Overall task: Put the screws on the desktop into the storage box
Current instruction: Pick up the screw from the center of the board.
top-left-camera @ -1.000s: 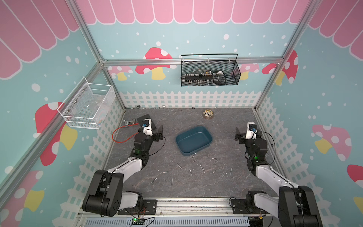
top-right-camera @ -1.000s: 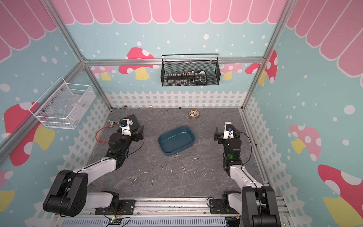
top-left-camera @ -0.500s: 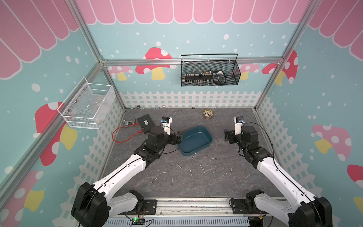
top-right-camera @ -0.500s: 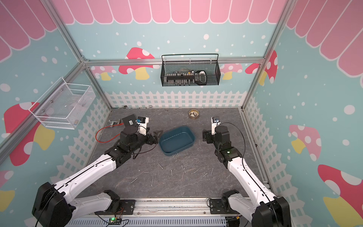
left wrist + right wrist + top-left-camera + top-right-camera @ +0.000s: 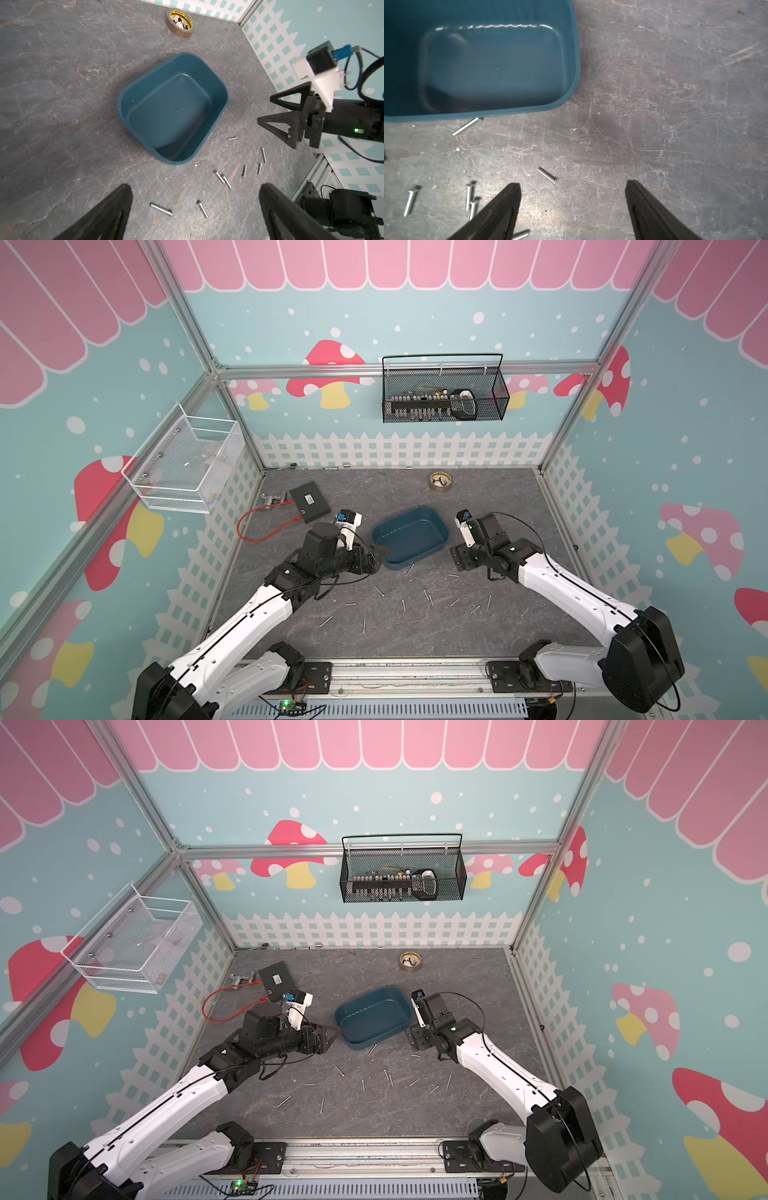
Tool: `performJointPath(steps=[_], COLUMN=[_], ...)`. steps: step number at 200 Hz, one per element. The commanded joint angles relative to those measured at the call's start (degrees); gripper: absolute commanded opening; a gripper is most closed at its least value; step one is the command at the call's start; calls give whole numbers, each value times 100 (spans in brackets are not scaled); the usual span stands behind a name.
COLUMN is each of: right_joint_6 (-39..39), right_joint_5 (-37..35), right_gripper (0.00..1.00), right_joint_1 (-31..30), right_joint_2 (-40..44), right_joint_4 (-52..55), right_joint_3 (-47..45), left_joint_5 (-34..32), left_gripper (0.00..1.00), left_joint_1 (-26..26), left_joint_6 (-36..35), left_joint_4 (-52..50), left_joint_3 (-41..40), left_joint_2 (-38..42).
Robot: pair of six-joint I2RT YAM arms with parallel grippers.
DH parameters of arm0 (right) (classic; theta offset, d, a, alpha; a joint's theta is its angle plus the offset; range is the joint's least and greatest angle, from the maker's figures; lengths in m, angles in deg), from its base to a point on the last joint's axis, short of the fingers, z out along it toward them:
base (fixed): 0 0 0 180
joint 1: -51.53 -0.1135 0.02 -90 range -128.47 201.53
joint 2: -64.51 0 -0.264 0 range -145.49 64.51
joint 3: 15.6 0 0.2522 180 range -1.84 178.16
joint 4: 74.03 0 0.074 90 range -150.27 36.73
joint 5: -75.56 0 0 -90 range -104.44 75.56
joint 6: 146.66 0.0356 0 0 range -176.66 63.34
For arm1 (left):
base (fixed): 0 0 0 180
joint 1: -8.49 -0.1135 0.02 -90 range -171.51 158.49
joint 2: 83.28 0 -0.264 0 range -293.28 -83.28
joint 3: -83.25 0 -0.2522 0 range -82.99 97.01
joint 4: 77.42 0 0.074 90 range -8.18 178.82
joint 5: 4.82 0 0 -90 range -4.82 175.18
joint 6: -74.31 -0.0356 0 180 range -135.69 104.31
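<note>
Screws (image 5: 547,175) lie scattered on the desktop (image 5: 478,497) beside the empty storage box (image 5: 409,537), left gripper (image 5: 195,185) and right gripper (image 5: 572,182) both spread wide (nothing held), so I'd straddle one squarely, low.

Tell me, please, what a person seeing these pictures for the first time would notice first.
The dark blue tub stands out first: it sits empty in the middle of the grey desktop. Thin silvery screws lie scattered on the desktop on the robot's side of it, none inside. The left gripper and the right gripper hang open, one at each side of the tub.
</note>
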Motion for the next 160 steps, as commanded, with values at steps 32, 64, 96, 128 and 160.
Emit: performJointPath(steps=[32, 64, 96, 128, 160], right_joint_6=[56, 189, 280, 348, 331], right_joint_5=[373, 498, 522, 588, 591], right_gripper=[70, 65, 59, 58, 56], right_joint_1=[-158, -216, -223, -234, -234], right_joint_2=[-506, -679, -844, -947, -1156], right_joint_4=[-12, -60, -241, -336, -399], right_joint_3=[-149, -221, -410, -498, -478], left_joint_5=[416, 528, 657, 686, 696], left_gripper=[99, 99, 99, 99, 99], left_joint_1=[28, 28, 22, 21, 27], left_joint_6=[240, 206, 117, 123, 132], left_joint_4=[-293, -288, -276, -258, -229], left_joint_3=[-381, -359, -368, -394, -418], left_joint_2=[1, -135, -110, -119, -133])
